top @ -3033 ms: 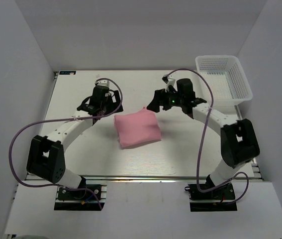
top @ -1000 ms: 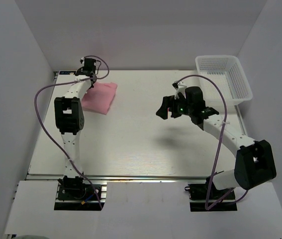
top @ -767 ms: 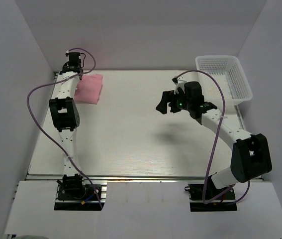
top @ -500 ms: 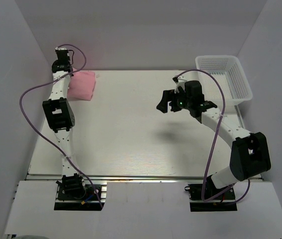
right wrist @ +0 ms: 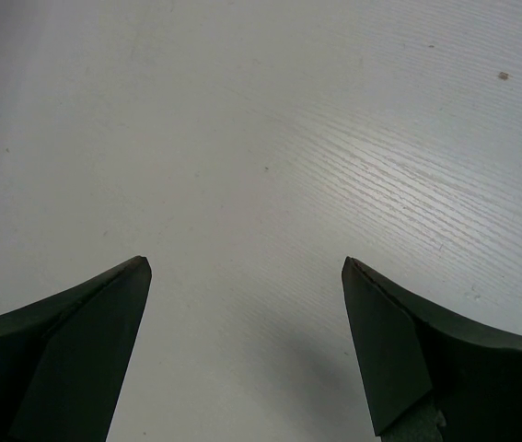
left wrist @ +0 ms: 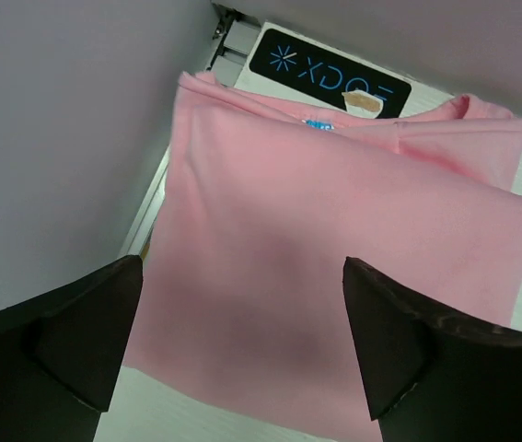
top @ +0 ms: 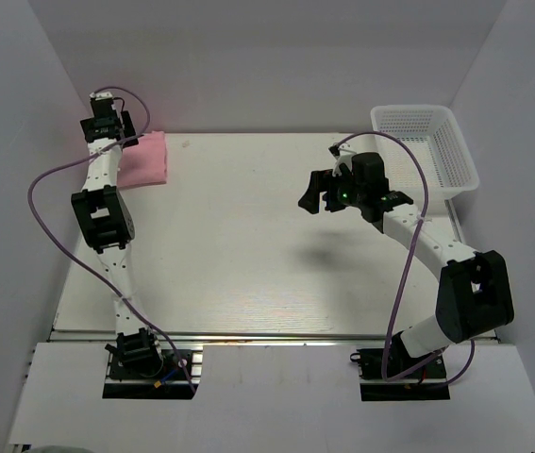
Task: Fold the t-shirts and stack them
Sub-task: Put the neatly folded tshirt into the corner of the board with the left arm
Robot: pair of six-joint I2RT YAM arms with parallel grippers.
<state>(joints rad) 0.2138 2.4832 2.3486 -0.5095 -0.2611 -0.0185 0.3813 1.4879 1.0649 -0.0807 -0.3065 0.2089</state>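
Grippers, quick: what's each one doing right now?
Left gripper: open, holding nothing, above the pink t-shirt.
Right gripper: open, empty, over the table.

Quick headcount: one pink t-shirt (top: 144, 160), and that's the whole cloth tally. One white mesh basket (top: 418, 142). Two robot arms, the left arm (top: 102, 212) and the right arm (top: 418, 236). Each has a pair of dark fingers, two on the left (left wrist: 67, 341) and two on the right (right wrist: 58, 341), so four total. Two purple cables, one looping off each arm (top: 36, 203) (top: 406, 274). One pale surface (top: 248, 255) under everything. One black label (left wrist: 330, 69) at its corner with one scrap of tan tape (left wrist: 362, 99) on it, and one tiny blue tag (left wrist: 319, 124) on the shirt.
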